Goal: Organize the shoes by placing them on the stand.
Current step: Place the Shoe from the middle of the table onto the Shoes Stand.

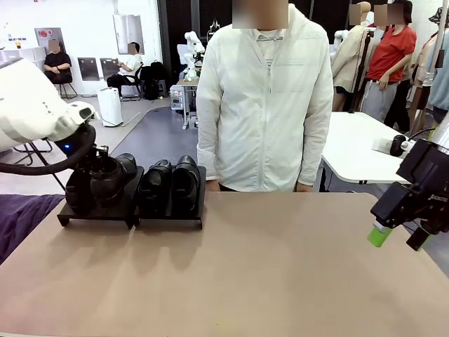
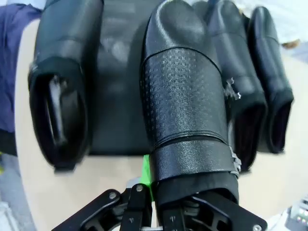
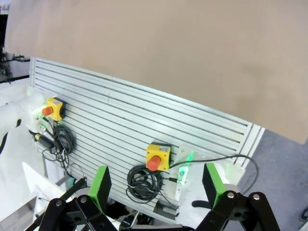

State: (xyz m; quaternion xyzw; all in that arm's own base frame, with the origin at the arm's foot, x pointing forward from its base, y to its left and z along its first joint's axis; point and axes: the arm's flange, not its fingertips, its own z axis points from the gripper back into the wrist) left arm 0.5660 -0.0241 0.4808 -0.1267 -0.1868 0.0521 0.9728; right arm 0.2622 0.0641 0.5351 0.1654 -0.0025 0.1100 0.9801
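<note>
Left end effector (image 2: pixel 154 202) pinches the heel of one black shoe (image 2: pixel 185 110) over the stand (image 1: pixel 130 210) beside three others at the counter's (image 1: pixel 245 274) far left, while the right end effector (image 3: pixel 156 185) hangs spread off its right edge.

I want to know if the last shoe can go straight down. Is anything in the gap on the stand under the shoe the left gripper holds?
Nothing visible. The left gripper holds the shoe over a bare strip of the stand, between one shoe and two others.
</note>
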